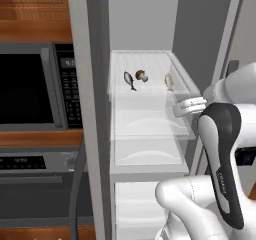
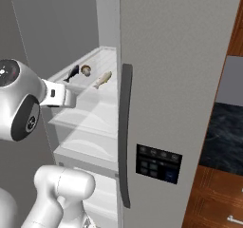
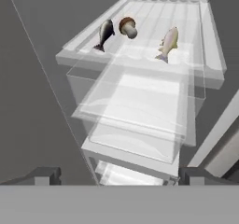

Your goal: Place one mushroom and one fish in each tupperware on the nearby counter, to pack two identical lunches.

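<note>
On a white shelf inside the open fridge lie a dark grey fish, a red-brown capped mushroom and a pale beige fish. My gripper is open and empty, hanging in front of the shelf, well short of the food. A strip of the black marble counter shows at the far right. The tupperware is out of view.
Clear drawers jut out under the shelf. The grey fridge door with its dark handle stands open at the left. A microwave and an oven fill the wall left of the fridge.
</note>
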You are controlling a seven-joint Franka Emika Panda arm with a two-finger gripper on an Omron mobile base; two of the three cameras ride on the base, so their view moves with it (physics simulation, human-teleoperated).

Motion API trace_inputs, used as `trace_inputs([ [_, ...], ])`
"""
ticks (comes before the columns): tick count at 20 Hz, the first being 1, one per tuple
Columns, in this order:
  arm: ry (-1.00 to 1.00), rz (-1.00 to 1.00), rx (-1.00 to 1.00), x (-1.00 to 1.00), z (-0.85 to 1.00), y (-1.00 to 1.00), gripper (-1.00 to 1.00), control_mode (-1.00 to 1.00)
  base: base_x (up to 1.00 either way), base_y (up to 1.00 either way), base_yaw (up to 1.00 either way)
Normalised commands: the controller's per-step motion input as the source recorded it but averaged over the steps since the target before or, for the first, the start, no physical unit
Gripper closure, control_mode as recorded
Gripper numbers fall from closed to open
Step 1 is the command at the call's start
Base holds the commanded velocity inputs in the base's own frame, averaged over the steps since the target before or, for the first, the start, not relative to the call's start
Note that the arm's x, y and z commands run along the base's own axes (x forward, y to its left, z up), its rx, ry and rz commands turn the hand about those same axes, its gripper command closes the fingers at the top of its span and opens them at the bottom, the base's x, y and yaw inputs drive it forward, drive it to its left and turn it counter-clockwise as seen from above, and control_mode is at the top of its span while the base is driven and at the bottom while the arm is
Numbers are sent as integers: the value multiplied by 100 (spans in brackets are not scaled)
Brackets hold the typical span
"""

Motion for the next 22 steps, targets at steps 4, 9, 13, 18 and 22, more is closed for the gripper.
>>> trace_inputs([
  [4, 0, -21, 0, 18, 0, 0, -100, -100, 0, 0, 0],
  [9, 0, -19, 0, 19, 6, -1, -100, -100, 0, 0, 0],
  [13, 0, -14, 0, 22, 9, -18, -100, -100, 0, 0, 0],
  [18, 0, -7, 3, 30, 6, -23, -100, -100, 0, 0, 0],
  [22, 0, -1, 4, 45, 0, -12, -100, -100, 0, 0, 0],
])
